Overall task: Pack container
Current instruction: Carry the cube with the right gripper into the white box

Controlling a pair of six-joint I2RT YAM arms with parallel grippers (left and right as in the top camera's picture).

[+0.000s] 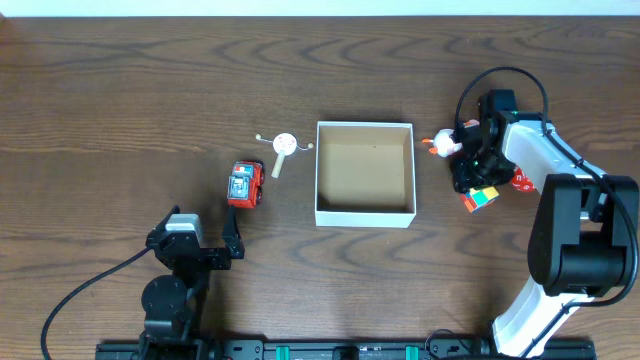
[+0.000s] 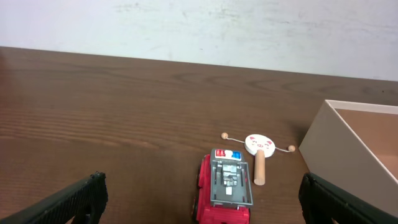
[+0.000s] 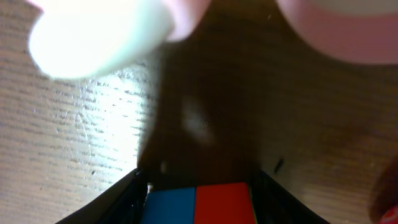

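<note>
Right pincer [image 1: 474, 188] around cube [image 1: 482, 199], apart from container [image 1: 414, 170] rim

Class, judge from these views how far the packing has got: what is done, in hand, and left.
Done: nothing; the container is empty. In hand: the right hand straddles the coloured cube, grip unclear. Left: the cube, red truck, white rattle and small white toy all lie outside; the left hand is open.
</note>
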